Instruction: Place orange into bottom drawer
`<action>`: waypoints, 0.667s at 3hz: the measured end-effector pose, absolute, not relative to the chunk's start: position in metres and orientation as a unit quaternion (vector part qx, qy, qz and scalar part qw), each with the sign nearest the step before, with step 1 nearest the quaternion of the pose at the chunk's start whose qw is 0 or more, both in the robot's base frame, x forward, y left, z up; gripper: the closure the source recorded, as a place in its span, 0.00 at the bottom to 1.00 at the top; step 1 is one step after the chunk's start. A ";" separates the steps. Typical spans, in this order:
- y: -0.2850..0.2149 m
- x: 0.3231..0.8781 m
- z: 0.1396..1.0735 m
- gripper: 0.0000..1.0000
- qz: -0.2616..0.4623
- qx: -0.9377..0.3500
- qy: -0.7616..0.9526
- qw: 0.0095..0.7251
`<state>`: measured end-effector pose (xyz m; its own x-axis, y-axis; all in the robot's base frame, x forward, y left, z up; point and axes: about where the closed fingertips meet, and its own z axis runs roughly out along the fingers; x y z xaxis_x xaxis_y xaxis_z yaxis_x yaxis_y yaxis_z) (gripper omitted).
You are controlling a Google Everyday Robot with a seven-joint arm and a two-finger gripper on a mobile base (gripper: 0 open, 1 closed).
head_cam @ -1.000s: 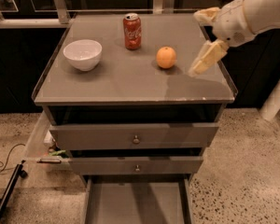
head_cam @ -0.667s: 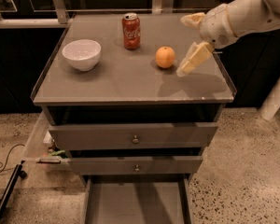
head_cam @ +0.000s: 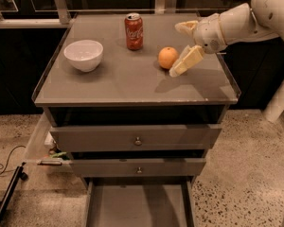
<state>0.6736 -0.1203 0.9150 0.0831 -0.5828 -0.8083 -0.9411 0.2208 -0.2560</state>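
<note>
The orange [head_cam: 168, 57] sits on the grey cabinet top [head_cam: 128, 82], right of centre. My gripper [head_cam: 181, 47] is open just to the right of the orange, above the top; one pale finger [head_cam: 186, 61] angles down beside the fruit and the other [head_cam: 185, 27] points left behind it. It holds nothing. The bottom drawer [head_cam: 138, 205] is pulled out at the foot of the cabinet, a flat grey tray with nothing in it.
A red soda can [head_cam: 133, 31] stands at the back of the top, left of the orange. A white bowl [head_cam: 84, 55] sits at the left. Two upper drawers with small knobs [head_cam: 138, 140] are slightly ajar. Cables and clutter [head_cam: 47, 157] lie on the floor at the left.
My gripper and arm have moved left across the cabinet top, from the right edge to right beside the orange. The orange, can and bowl have not moved.
</note>
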 end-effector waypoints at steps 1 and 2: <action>-0.124 0.682 0.904 0.00 0.214 -0.563 0.663 0.445; -0.129 0.688 0.893 0.00 0.194 -0.550 0.676 0.450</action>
<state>0.6880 -0.1292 0.8932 0.0111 -0.5697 -0.8218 -0.9184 0.3191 -0.2337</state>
